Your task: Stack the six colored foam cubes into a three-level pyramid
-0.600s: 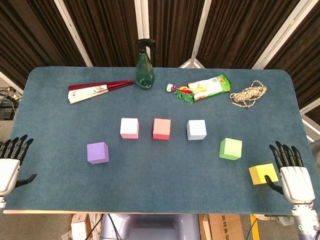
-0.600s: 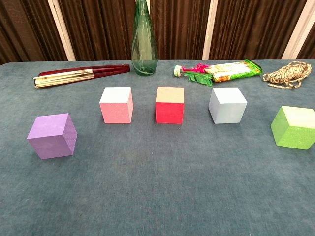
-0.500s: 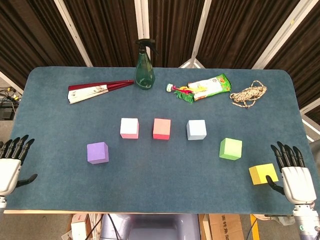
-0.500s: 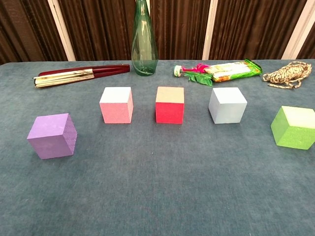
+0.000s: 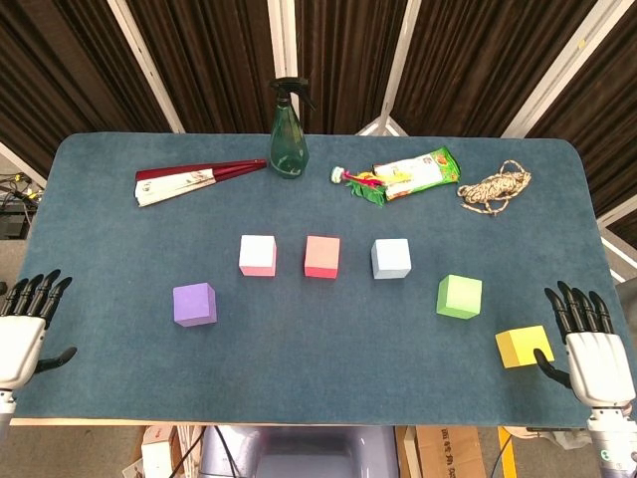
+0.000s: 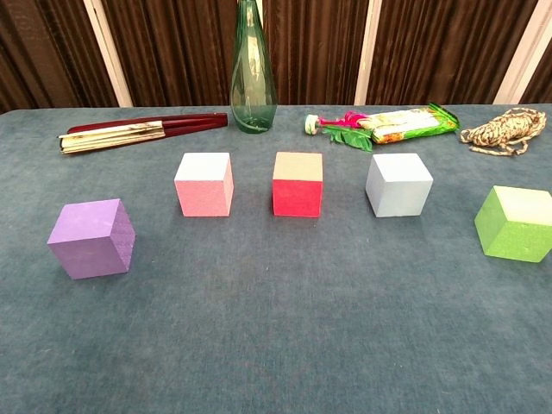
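Both hands, left hand (image 5: 20, 334) and right hand (image 5: 594, 351), lie spread, empty; six cubes sit unstacked.

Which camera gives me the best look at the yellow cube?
The head view. The yellow cube sits near the table's front right corner, beside the right hand, partly covered by its thumb. The chest view does not show it at all; its frame ends at the green cube.

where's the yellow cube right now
In the head view the yellow cube sits near the table's front right corner, just beside the right hand and forward-right of the green cube. The chest view does not show it.
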`<action>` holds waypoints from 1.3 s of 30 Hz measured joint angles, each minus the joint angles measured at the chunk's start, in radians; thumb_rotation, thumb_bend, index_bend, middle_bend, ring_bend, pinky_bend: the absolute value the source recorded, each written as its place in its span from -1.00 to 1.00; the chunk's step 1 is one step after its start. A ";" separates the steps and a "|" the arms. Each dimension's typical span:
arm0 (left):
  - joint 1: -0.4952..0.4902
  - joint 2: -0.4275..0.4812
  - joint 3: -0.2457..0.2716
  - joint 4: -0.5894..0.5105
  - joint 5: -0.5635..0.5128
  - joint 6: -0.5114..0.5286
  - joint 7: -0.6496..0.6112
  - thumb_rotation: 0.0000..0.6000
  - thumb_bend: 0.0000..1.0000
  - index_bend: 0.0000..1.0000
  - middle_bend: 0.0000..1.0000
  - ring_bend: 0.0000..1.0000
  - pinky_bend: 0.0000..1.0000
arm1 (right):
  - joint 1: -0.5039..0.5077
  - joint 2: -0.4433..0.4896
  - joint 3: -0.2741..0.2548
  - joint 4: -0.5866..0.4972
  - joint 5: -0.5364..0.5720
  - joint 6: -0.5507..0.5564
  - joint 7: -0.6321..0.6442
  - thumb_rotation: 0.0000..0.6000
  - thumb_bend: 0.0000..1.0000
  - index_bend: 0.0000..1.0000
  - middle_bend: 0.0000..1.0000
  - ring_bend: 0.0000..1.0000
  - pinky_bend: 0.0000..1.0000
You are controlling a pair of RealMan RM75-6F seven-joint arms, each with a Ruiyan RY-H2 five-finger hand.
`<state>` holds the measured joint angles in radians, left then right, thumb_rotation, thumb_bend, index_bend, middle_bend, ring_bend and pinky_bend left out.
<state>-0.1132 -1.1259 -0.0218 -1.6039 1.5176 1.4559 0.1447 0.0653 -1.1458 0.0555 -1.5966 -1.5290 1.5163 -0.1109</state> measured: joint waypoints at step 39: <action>-0.230 0.064 -0.190 -0.331 -0.293 -0.222 0.243 1.00 -0.93 -1.00 -0.70 -1.00 -0.83 | 0.017 0.015 0.026 -0.038 0.077 -0.072 0.117 1.00 -0.37 -1.00 -1.00 -1.00 -1.00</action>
<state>-0.3432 -1.0620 -0.2115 -1.9352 1.2248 1.2335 0.3879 0.0827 -1.1311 0.0818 -1.6344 -1.4519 1.4443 0.0064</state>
